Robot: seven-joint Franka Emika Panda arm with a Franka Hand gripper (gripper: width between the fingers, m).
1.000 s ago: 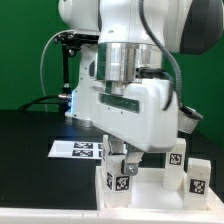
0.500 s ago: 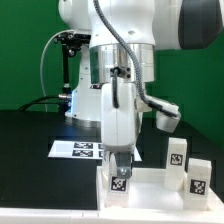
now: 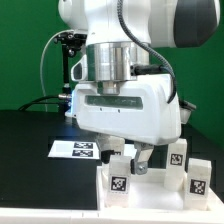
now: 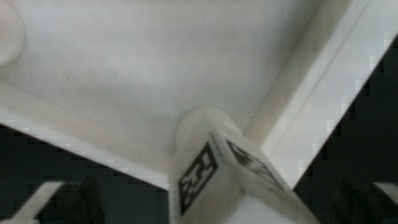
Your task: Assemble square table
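Note:
The white square tabletop point(image 3: 152, 192) lies at the table's front, seen close up in the wrist view point(image 4: 125, 80). A short white leg point(image 3: 119, 182) with black-and-white tags stands upright at its corner nearest the exterior view's left. In the wrist view this leg point(image 4: 221, 165) rises between my two dark fingers point(image 4: 68, 203), with a gap on each side. My gripper point(image 3: 128, 158) hangs just above the leg, open, holding nothing. Two more tagged legs point(image 3: 177, 158) point(image 3: 197, 178) stand upright along the tabletop's side toward the exterior view's right.
The marker board point(image 3: 76, 149) lies flat on the black table behind the tabletop, toward the exterior view's left. A black stand point(image 3: 66, 70) rises at the back in front of the green wall.
My gripper has turned about its upright axis and its jaws have spread wide, letting go of the corner leg. The leg stays standing in place.

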